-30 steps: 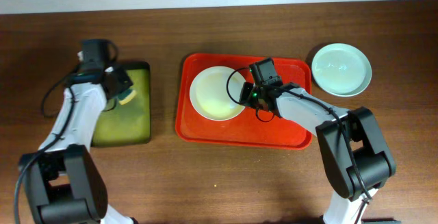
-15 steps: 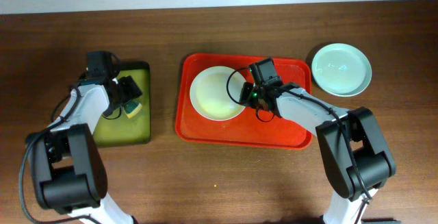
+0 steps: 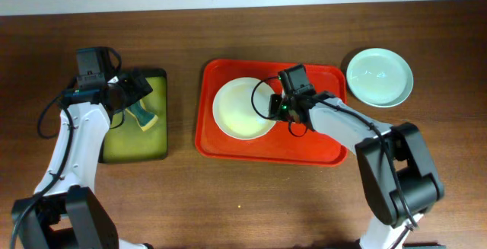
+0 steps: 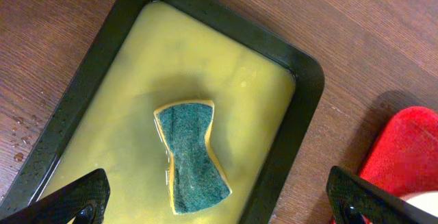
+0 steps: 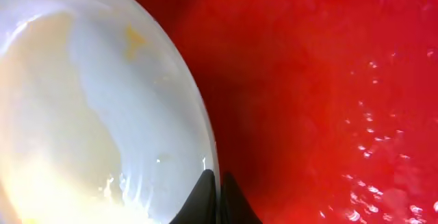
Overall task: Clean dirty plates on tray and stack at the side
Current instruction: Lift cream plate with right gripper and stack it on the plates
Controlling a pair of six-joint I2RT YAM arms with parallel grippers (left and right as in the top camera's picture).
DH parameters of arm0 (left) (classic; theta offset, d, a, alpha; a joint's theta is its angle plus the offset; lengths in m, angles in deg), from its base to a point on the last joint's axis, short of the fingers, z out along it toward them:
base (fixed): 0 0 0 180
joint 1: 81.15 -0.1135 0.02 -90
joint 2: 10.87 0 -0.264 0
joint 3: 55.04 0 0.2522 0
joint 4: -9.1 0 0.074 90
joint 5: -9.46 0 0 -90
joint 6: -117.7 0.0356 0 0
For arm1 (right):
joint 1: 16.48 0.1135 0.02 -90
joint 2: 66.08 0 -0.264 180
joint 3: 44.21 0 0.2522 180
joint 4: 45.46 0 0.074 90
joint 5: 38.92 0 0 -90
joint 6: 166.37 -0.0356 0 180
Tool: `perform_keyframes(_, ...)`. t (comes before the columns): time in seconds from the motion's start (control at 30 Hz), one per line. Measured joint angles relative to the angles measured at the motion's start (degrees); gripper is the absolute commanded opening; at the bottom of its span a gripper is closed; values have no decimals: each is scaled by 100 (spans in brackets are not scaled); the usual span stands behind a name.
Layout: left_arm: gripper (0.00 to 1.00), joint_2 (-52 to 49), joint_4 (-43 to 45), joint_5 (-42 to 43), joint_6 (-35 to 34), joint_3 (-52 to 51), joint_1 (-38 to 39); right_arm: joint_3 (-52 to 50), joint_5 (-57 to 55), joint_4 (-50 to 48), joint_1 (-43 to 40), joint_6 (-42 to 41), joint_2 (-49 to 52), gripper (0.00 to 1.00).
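While both arms are reaching over it, table point(image 3: 243, 211): brown wood, carrying two trays and a plate.
Tray point(image 3: 228, 148): red, lying at the middle, wet beads glinting on its floor in the right wrist view.
Black-rimmed tray point(image 4: 301, 80): sitting left of the red one and apart from it, having a yellow-green floor.
White plate point(image 3: 242, 108): resting inside the tray's left half, a yellowish smear showing across it.
Mint plate point(image 3: 380, 76): sitting on the table near the tray's upper right corner, not touching it.
Left gripper point(image 3: 133, 89): hovering over the black-rimmed tray, jaws spreading wide, fingers point(image 4: 75, 200) showing at the lower corners of the wrist view, holding nothing.
Right gripper point(image 5: 213, 196): pinching tight on the white plate's right rim, one tip on the plate side, one over the tray floor.
Sponge point(image 4: 191, 155): lying on the yellow-green floor, green face up, narrowing at its waist, touching neither finger.
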Motion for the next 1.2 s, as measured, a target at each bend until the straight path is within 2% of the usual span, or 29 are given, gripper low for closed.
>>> perform_keyframes(0.07, 99, 0, -2, 2, 0, 0, 0, 20, -219, 341, 0, 326, -238, 4)
perform_keyframes(0.2, 99, 0, 0, 2, 0, 0, 0, 522, -977, 1613, 13, 863, -579, 4)
perform_keyframes(0.3, 99, 0, 0, 0, 0, 0, 0, 1325, -2256, 2846, 201, 1228, -675, 4)
perform_keyframes(0.4, 99, 0, -4, 2, 0, 0, 0, 2256, -4415, 3832, 920, 1860, -715, 4)
perform_keyframes(0.5, 99, 0, -2, 0, 0, 0, 0, 2769, -6264, 3853, 1799, 3082, -750, 4)
perform_keyframes(0.6, 99, 0, -2, 2, 0, 0, 0, 2778, -6918, 3794, 2251, 3705, -756, 4)
perform_keyframes(1.0, 99, 0, -2, 2, 0, 0, 0, 2778, -8185, 3971, 2302, 4094, -756, 4)
perform_keyframes(1.03, 99, 0, -2, 2, 0, 0, 0, 2778, -8000, 3987, 2293, 3939, -758, 4)
perform_keyframes(1.1, 99, 0, -4, 0, 0, 0, 0, 2778, -6629, 3974, 2109, 3670, -763, 4)
perform_keyframes(1.2, 99, 0, -4, 0, 0, 0, 0, 2756, -4806, 4179, 1261, 3257, -695, 4)
